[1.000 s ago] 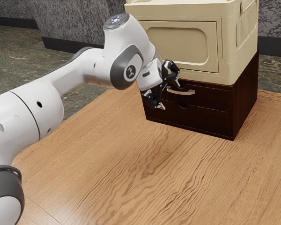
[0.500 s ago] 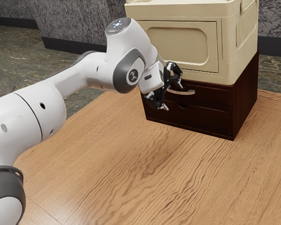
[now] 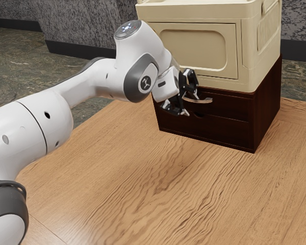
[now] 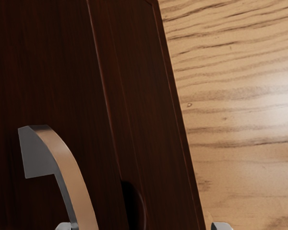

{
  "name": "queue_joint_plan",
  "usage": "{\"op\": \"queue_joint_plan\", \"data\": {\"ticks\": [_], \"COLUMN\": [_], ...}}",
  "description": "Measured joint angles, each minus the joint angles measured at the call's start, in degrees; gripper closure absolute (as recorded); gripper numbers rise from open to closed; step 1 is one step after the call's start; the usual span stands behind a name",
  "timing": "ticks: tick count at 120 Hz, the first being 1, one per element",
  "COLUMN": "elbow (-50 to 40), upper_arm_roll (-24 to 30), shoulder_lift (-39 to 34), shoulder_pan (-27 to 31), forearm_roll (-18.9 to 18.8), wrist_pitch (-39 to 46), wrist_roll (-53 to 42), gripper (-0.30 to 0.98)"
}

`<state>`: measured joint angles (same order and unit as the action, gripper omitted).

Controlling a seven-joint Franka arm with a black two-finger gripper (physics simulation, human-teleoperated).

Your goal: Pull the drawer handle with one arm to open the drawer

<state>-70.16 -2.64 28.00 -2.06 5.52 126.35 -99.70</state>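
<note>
The handle [image 3: 206,100] is on the shut upper drawer [image 3: 230,107], at the far end of my reach. My gripper [image 3: 190,103] has narrowed beside it, jaws still apart; I should finish closing before pulling.

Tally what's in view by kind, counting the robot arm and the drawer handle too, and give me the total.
Cream storage box: 1
Dark wooden drawer chest: 1
Metal handle: 1
Robot arm: 1
Total: 4
</note>
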Motion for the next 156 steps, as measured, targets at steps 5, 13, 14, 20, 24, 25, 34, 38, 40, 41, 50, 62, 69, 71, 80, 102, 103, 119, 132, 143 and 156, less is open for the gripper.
{"op": "queue_joint_plan", "data": {"ticks": [5,13,14,20,24,25,34,38,40,41,50,62,69,71,80,102,103,119,132,143,156], "elbow": [0.00,0.00,0.00,0.00,0.00,0.00,0.00,0.00,0.00,0.00,0.00,0.00,0.00,0.00,0.00,0.04,0.05,0.09,0.09,0.16,0.20], "upper_arm_roll": [0.00,0.00,0.00,0.01,0.01,0.01,0.01,0.01,0.01,0.01,0.01,0.01,0.02,0.02,0.02,0.01,0.01,0.03,0.04,0.04,0.04], "shoulder_lift": [0.00,0.00,0.00,0.00,0.00,0.00,0.00,0.00,0.00,0.00,0.00,-0.06,-0.10,-0.10,-0.09,-0.37,-0.38,-0.60,-0.62,-0.70,-0.78], "shoulder_pan": [0.00,0.02,0.02,0.04,0.04,0.03,0.03,0.03,0.03,0.03,0.04,0.06,0.08,0.09,0.11,0.12,0.12,0.28,0.36,0.42,0.53], "forearm_roll": [0.07,0.17,0.18,0.21,0.23,0.24,0.26,0.26,0.25,0.25,0.22,0.21,0.21,0.21,0.24,0.27,0.27,0.23,0.22,0.21,0.19], "wrist_pitch": [0.05,0.13,0.13,0.17,0.19,0.20,0.23,0.24,0.24,0.24,0.25,0.24,0.22,0.22,0.21,-0.28,-0.35,-1.54,-2.42,-3.29,-4.50], "wrist_roll": [-0.03,-0.07,-0.08,-0.10,-0.11,-0.12,-0.14,-0.12,-0.11,-0.10,-0.06,0.00,0.04,0.05,0.10,0.33,0.34,0.59,0.75,0.87,0.99], "gripper": [0.38,0.41,0.41,0.43,0.45,0.45,0.49,0.50,0.50,0.51,0.53,0.54,0.55,0.56,0.58,0.62,0.63,0.65,0.65,0.65,0.64]}}
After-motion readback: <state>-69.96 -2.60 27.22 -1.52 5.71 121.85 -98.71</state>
